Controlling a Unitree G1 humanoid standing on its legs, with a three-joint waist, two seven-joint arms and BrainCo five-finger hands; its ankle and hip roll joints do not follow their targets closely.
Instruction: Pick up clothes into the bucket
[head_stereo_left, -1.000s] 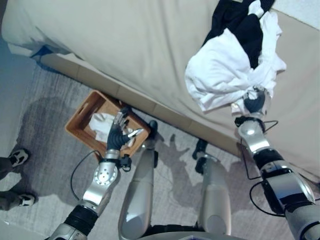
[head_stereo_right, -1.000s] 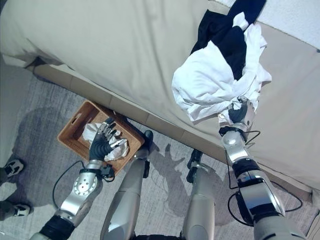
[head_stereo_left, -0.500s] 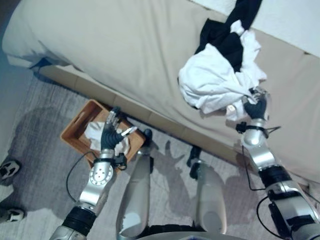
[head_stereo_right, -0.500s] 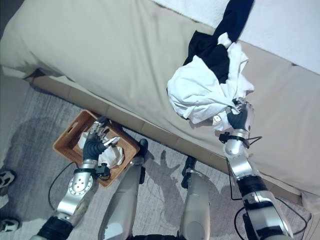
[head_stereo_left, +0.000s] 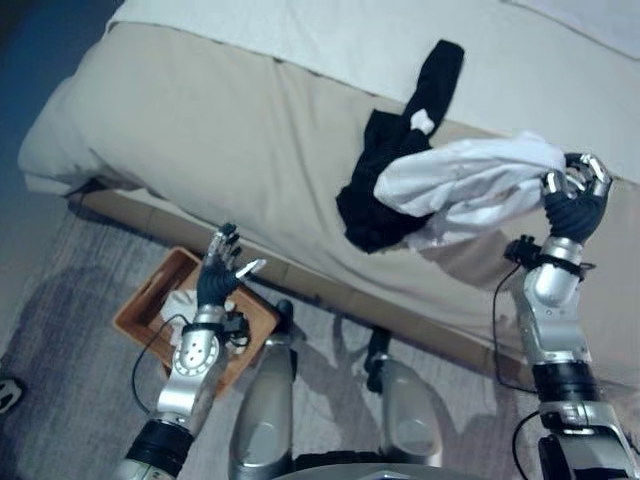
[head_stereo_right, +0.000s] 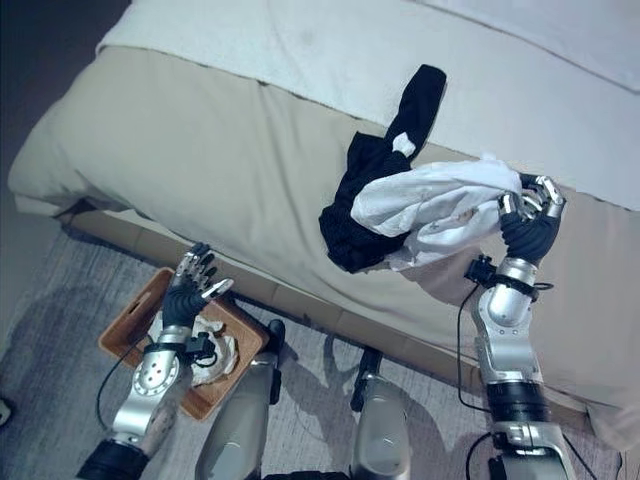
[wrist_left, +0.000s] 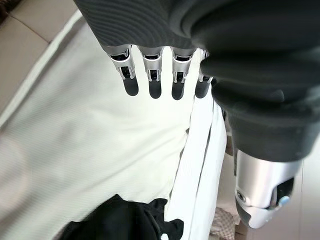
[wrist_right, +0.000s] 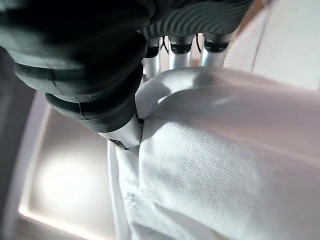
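**A:** Looking through the left eye view, you have your right hand (head_stereo_left: 574, 195) up over the bed (head_stereo_left: 200, 130), fingers curled round one end of the white garment (head_stereo_left: 470, 185). The cloth stretches from that fist toward the black garment (head_stereo_left: 395, 170), which lies on the tan cover and runs up onto the white sheet.

**B:** And the left side?

**A:** Your left hand (head_stereo_left: 219, 275) hangs above the brown basket (head_stereo_left: 140, 310) on the grey floor beside the bed, fingers straight and spread, holding nothing.

**B:** What does the right eye view give you?

**A:** The basket already holds crumpled white cloth (head_stereo_right: 215, 345), just below your left hand.

**B:** Left wrist view?

**A:** Your fingers (wrist_left: 152, 75) stand in a straight row, thumb apart, nothing between them. Past them you see the pale bedding and a bit of the black garment.

**B:** Right wrist view?

**A:** White fabric is bunched tight against your palm, with thumb and fingers wrapped round a fold of it.
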